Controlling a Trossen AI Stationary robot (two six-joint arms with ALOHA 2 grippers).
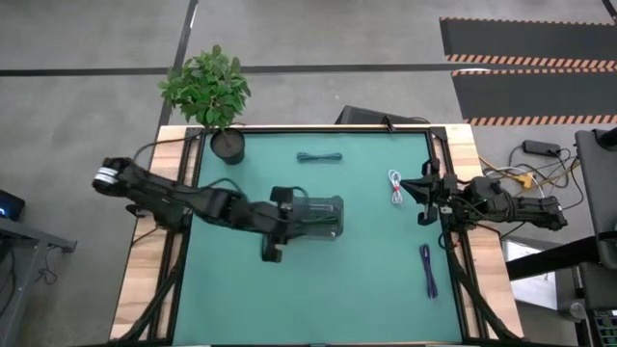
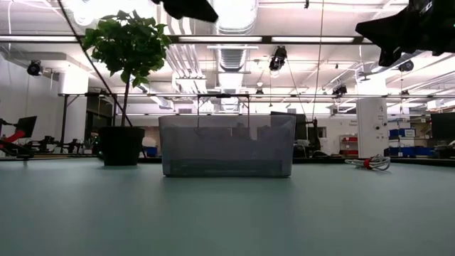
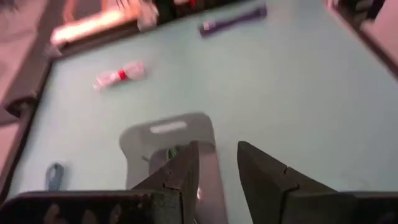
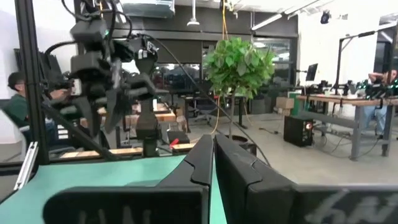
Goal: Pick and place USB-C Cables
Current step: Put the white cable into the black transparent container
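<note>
— Three USB-C cables countable from above: dark teal cable (image 1: 319,157) near the far edge, white-and-red cable (image 1: 395,186) toward the right edge, purple-blue cable (image 1: 427,270) by the near right corner.

— From table height, only the white-and-red one, right of the single clear bin (image 2: 226,146).

— Left gripper (image 3: 217,152) above that bin, mid-counter, fingers spread, gripping nothing. Green strand (image 3: 175,151) inside, too blurred to call.

— Right gripper (image 4: 213,138) at the right edge, fingers pressed together.
</note>
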